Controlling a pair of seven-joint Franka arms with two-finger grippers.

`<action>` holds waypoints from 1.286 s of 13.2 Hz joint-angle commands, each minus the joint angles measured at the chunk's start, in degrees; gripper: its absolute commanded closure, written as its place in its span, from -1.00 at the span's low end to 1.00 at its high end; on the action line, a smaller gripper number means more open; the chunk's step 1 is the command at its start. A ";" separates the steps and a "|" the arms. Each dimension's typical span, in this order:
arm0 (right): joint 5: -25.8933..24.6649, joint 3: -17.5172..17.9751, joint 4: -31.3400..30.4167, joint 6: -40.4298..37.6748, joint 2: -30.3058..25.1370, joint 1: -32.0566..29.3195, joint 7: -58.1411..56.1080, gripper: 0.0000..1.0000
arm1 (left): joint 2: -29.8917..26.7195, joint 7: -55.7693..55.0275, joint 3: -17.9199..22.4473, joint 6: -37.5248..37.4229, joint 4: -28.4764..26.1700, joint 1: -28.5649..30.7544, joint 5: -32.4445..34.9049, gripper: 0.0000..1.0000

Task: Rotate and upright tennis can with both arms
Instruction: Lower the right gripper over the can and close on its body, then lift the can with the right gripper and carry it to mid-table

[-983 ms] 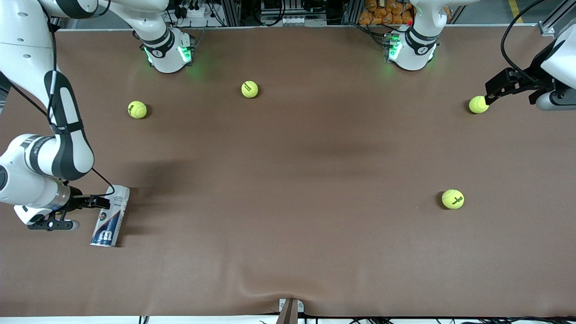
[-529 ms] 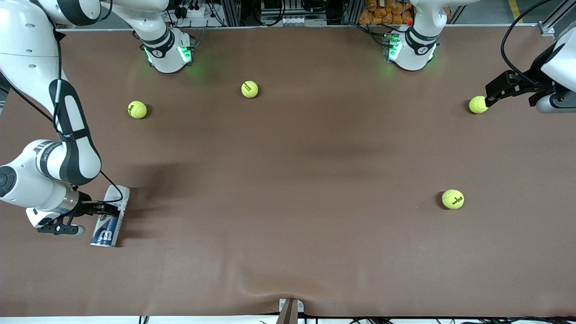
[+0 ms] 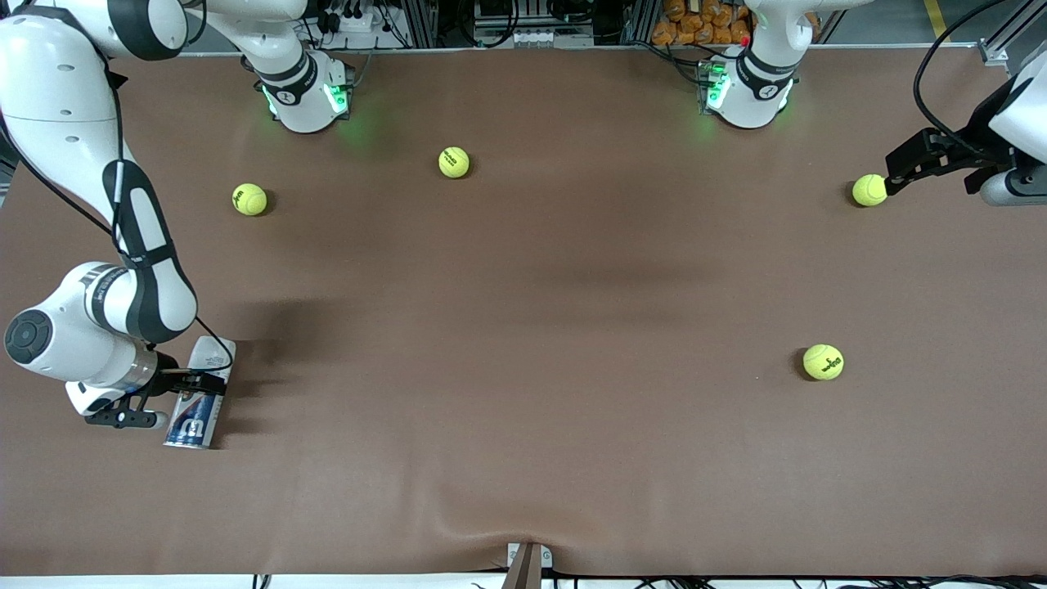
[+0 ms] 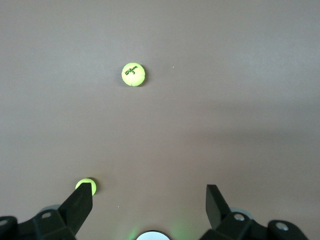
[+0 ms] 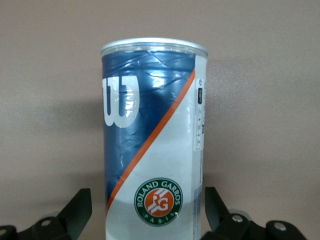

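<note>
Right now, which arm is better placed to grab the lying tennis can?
The right. Its gripper has open fingers straddling the tennis can. The left gripper hangs open by a tennis ball at the table's other end.

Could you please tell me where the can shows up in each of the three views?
Front view: the can lies on the table at the right arm's end, the right hand over it.
Left wrist view: not in it.
Right wrist view: the can fills the middle, between the open fingers.
Shared landmark: the white W logo.
</note>
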 commanded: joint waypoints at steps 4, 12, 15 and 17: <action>0.70 0.21 1.18 -0.08 1.67 -0.45 -3.75 -1.00 | -0.62 -0.31 0.51 0.32 0.67 0.92 -1.10 -1.00; 0.79 0.21 1.26 0.80 3.25 -0.37 -4.54 -0.67 | -1.50 -0.22 0.95 0.32 0.76 2.42 -1.19 -1.00; 0.61 0.21 1.70 0.62 3.08 -0.28 -4.54 -0.52 | -2.37 0.13 0.95 0.32 0.76 2.42 -1.63 -1.00; 0.61 0.39 4.24 -1.03 2.55 0.16 -5.85 -0.57 | -2.38 0.30 0.86 0.32 0.84 2.24 -1.63 -1.00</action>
